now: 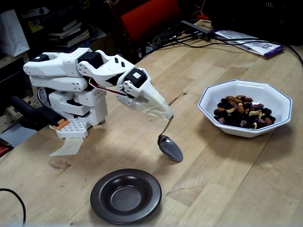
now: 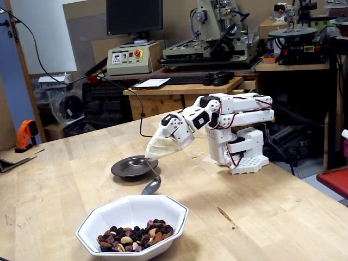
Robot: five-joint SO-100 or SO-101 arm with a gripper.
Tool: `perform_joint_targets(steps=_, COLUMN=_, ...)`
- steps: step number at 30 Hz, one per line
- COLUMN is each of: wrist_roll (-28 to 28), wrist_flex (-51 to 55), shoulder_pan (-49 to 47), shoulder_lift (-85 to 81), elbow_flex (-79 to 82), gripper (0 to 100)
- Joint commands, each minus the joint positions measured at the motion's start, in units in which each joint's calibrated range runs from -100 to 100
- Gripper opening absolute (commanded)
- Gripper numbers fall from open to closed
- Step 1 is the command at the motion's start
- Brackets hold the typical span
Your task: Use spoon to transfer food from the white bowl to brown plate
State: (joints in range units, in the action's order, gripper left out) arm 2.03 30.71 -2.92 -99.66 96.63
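My gripper [image 1: 163,113] [image 2: 151,154] is shut on the taped handle of the spoon [image 1: 169,147] [image 2: 151,186], which hangs down with its empty silver bowl just above the wooden table. The spoon sits between the two dishes in both fixed views. The white bowl [image 1: 274,97] [image 2: 109,220] holds the food [image 1: 242,112] [image 2: 133,236], a heap of raisins, almonds and cashews. The brown plate [image 1: 105,204] [image 2: 122,171] lies empty near the front edge in a fixed view, below and left of the spoon.
The arm's white base [image 1: 78,106] [image 2: 239,149] stands on the table [image 1: 227,179]. A red chair [image 1: 149,19], cables and papers [image 1: 251,42] lie at the far edge. Workshop benches with machines [image 2: 217,38] fill the background.
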Motion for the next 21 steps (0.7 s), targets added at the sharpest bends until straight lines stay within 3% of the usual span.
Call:
perform_joint_targets(steps=1, wrist_roll=-0.10, wrist_flex=0.20, shoulder_pan=0.10, shoulder_lift=0.34, elbow_flex=-0.35, gripper=4)
perform_joint_targets(steps=21, wrist_roll=0.15, wrist_flex=0.20, shoulder_pan=-0.27, shoulder_lift=0.34, elbow_flex=-0.35, gripper=4)
